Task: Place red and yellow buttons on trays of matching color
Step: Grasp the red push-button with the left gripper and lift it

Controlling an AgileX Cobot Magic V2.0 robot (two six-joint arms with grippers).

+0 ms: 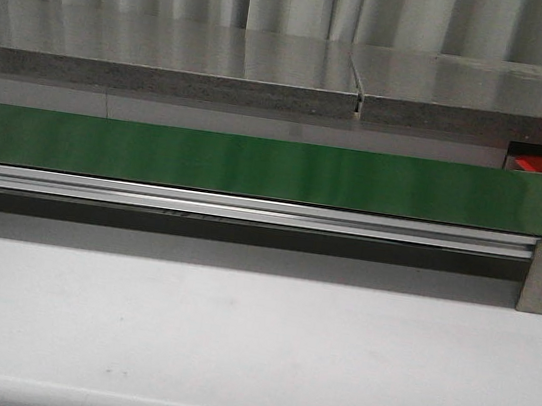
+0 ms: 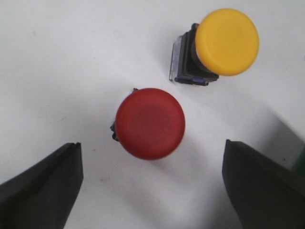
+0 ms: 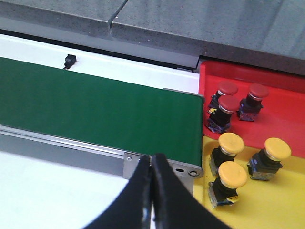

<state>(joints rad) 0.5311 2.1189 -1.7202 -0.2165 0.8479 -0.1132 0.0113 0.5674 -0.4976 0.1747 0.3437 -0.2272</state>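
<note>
The left gripper [image 2: 152, 186] hangs over the white tabletop [image 2: 57, 57] with its dark fingers [image 2: 43, 186] spread wide apart, holding nothing. Between and just ahead of them stands a round red mushroom-cap push button [image 2: 150, 123]; a yellow mushroom-cap push button on a dark, metal-edged base [image 2: 227, 42] lies near it at about two o'clock, apart from it.

The right gripper [image 3: 151, 191] has its black fingers pressed together, empty, above the end of the long green conveyor belt [image 3: 95, 109]. Past the belt's end, at three o'clock, the red plastic tray [image 3: 286, 102] already holds three red buttons [image 3: 228, 88], and the yellow plastic tray [image 3: 281, 200] beside it holds three yellow buttons [image 3: 232, 173].

The step in hand looks like the pick of the red button. The next move would call for lowering the left fingers on either side of its cap and closing without nudging the yellow one.

No brand, label or writing can be read in any view.
</note>
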